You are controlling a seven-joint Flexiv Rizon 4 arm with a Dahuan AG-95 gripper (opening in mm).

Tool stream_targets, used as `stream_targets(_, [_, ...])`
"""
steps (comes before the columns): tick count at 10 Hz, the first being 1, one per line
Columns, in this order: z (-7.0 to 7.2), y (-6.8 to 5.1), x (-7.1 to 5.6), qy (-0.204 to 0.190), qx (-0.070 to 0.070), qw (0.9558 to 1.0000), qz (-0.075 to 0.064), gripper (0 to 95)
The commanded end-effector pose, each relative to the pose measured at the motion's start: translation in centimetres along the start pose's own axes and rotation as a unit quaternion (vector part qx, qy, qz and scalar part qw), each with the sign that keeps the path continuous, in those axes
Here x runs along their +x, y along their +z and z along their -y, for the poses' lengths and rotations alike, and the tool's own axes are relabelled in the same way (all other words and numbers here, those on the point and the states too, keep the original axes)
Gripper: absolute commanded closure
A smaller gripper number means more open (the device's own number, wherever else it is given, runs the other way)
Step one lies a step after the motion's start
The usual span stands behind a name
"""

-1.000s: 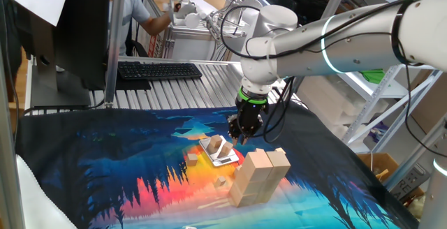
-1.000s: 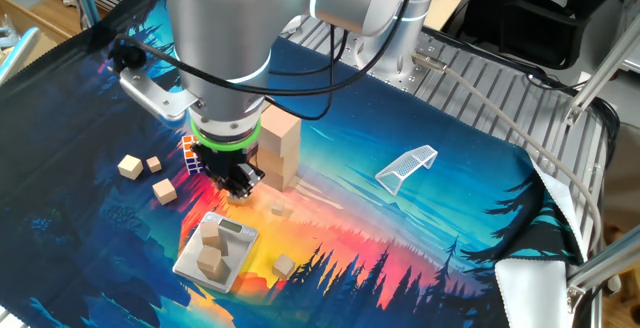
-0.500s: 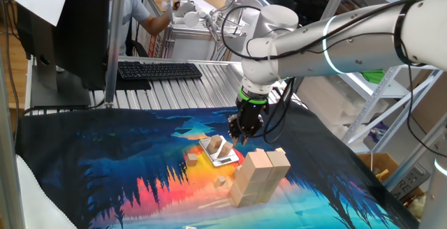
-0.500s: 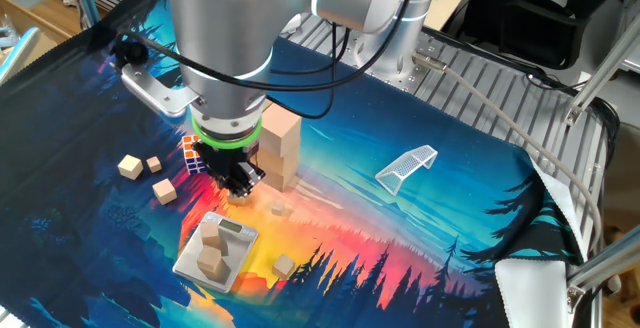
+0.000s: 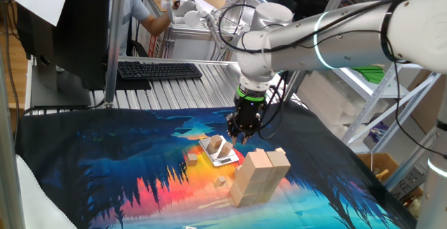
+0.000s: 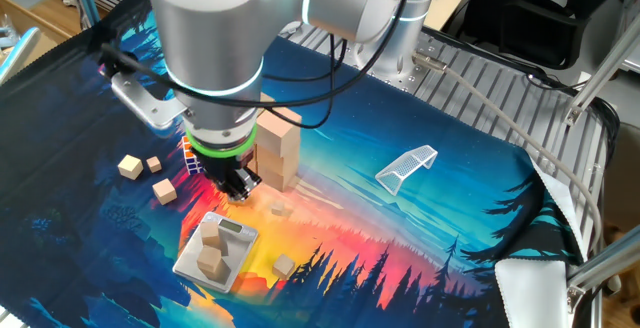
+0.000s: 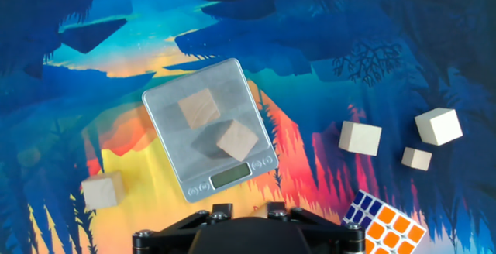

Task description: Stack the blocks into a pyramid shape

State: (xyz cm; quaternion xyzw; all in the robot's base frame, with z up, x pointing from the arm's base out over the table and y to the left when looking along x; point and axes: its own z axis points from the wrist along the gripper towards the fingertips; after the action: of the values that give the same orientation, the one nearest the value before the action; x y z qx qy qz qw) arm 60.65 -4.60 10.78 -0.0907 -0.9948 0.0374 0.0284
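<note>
Blocks (image 5: 260, 176) stood stacked on the cloth, two cubes (image 7: 217, 125) on the scale (image 7: 177, 99). Gripper (image 6: 238, 184) hovered empty; its spread could not be judged. Next move: fetching a cube.

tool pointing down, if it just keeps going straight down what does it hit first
Most likely the bare printed cloth. The tool hangs between the scale and the block stack; depth is unclear, so the scale's near edge may be close.

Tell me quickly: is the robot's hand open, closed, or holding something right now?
Hand: whether it is open or closed cannot be told; nothing can be seen held in it.
</note>
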Motion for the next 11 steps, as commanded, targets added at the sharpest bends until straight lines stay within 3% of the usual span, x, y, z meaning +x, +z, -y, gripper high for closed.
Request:
stream_targets(1, [0.1, 0.0, 0.1, -0.004, 0.000, 1.0000, 0.005, 57.0])
stream_targets(9, [0.7, -0.2, 0.4, -0.014, 0.004, 0.9998, 0.014, 57.0])
stream_targets(10, [1.0, 0.0, 0.2, -0.015, 0.002, 0.9998, 0.015, 76.0])
stream_targets(11, [1.4, 0.3, 0.0, -0.020, 0.002, 0.9997, 0.014, 76.0])
